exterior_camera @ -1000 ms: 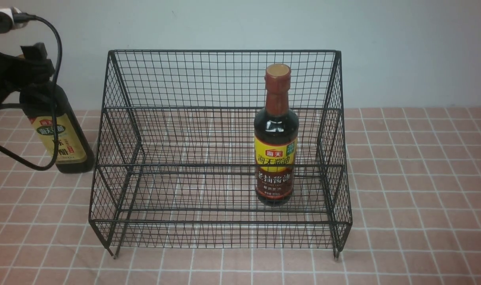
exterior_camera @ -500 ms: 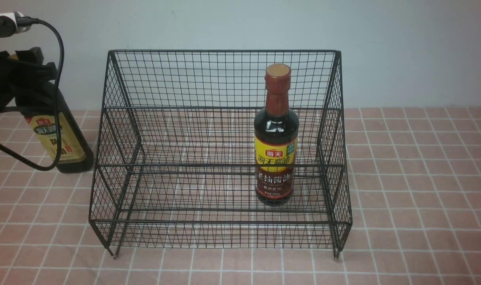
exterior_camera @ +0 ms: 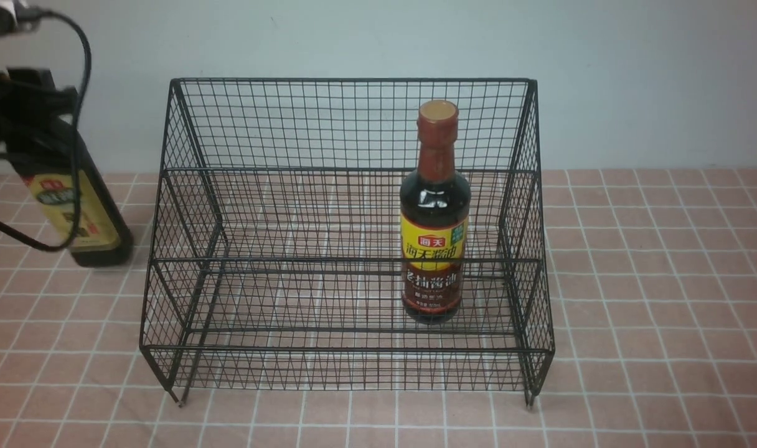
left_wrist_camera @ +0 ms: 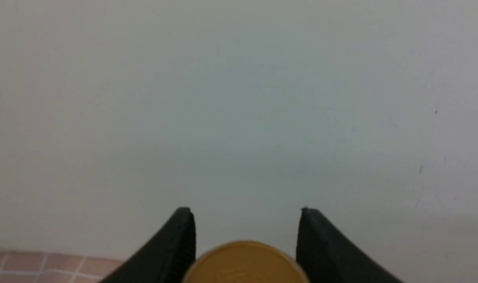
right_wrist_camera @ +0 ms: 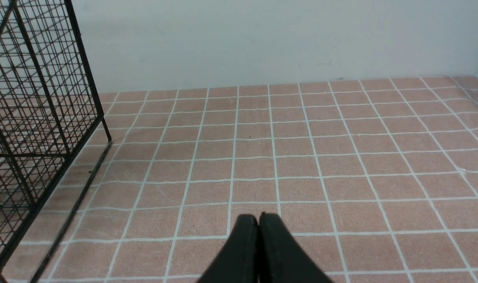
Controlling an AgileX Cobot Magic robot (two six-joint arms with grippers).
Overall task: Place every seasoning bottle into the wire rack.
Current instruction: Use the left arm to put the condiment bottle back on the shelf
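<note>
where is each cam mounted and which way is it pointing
Front view: sits between the arms, faces forward at the wire rack holding the round bottle; the left arm shows atop the squarish bottle.
Left wrist view: on the left arm's wrist, faces the wall; left jaws flank the gold cap.
Right wrist view: on the right arm's wrist, faces across the tiled table to the wall; right jaws closed, empty.
Shared: front and right wrist both see the rack and tiles; front and left wrist, the squarish bottle.
</note>
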